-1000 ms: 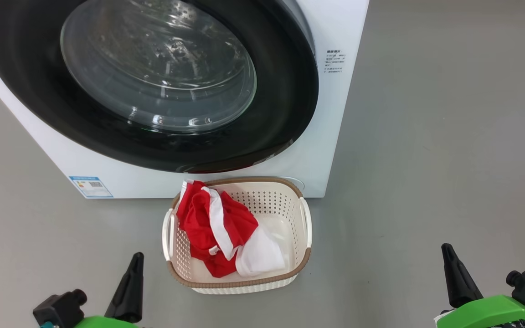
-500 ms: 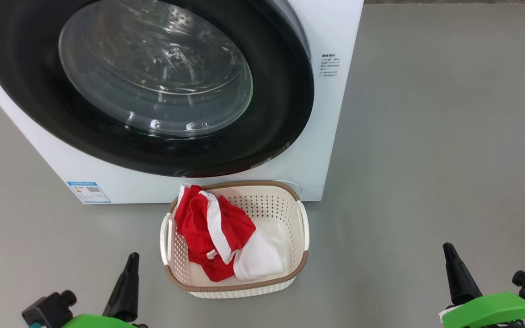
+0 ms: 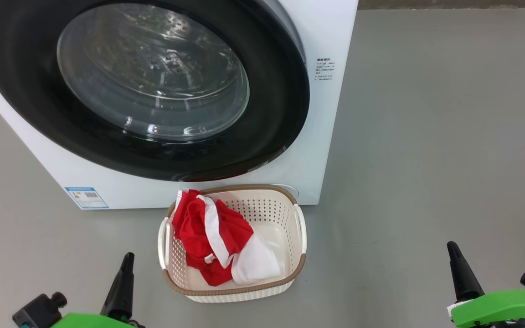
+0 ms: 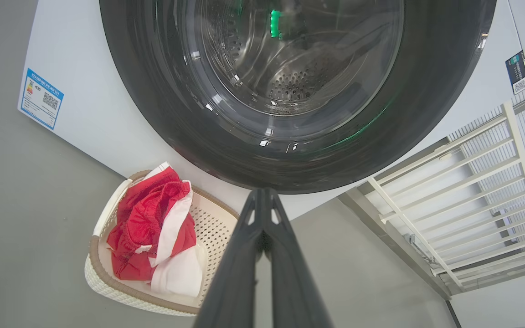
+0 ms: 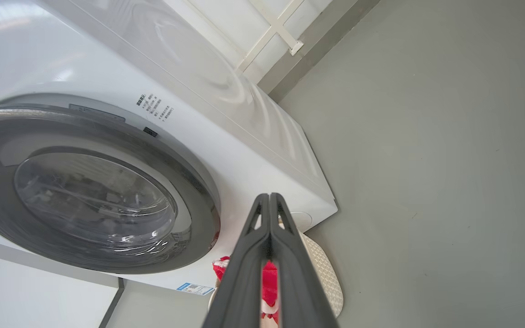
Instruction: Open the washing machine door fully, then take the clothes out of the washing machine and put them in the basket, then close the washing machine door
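The washing machine (image 3: pixel 331 114) stands ahead with its black-rimmed glass door (image 3: pixel 271 114) closed against the front. On the floor before it is the cream basket (image 3: pixel 267 207), holding the red and white clothes (image 3: pixel 198 232) in its left half. My left gripper (image 3: pixel 128 257) hangs low at the left, shut and empty, short of the basket. My right gripper (image 3: pixel 451 247) is at the lower right, shut and empty, well clear of the basket. In the left wrist view my left gripper (image 4: pixel 262 193) points at the door (image 4: pixel 426 114), with the basket (image 4: pixel 217 218) and clothes (image 4: pixel 146 228) to its left. In the right wrist view my right gripper (image 5: pixel 269 197) covers part of the clothes (image 5: pixel 269 278).
A small blue label (image 3: pixel 85 197) is stuck on the machine's lower left front. A white slatted rack (image 4: pixel 472 182) stands beside the machine by the wall. Grey floor (image 3: pixel 426 159) spreads to the right of the machine and basket.
The whole head picture has shifted slightly, so the camera moved. Both grippers sit at about the same height in it as before. The door, basket and clothes look unchanged.
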{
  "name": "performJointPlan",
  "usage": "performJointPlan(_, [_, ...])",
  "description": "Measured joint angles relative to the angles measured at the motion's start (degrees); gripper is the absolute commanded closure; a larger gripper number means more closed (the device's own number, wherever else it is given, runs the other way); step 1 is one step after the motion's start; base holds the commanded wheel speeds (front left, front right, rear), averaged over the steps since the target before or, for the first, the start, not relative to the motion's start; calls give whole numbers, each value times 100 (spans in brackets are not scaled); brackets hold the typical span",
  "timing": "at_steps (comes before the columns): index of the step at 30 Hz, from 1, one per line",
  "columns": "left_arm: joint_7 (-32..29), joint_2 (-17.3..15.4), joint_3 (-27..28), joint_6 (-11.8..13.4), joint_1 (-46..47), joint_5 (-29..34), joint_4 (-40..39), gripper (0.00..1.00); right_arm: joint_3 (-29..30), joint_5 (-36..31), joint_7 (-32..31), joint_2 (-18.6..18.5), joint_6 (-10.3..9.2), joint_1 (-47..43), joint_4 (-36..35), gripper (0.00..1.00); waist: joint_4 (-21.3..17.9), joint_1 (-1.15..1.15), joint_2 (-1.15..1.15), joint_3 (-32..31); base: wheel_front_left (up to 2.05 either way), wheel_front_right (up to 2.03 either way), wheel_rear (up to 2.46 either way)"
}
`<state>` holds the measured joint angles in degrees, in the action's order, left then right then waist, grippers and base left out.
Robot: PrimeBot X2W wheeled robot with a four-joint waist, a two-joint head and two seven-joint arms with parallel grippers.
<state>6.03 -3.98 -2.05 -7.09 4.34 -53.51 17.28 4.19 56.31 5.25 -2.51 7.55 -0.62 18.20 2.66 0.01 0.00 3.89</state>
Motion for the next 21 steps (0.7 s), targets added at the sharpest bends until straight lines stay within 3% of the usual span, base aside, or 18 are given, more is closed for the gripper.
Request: performJointPlan(21, [-346,1,141,-1,2,-1265,-48,100,69,1143,-335,-2,-1,115,-76,100,-84,0,0,-117,0,0,0])
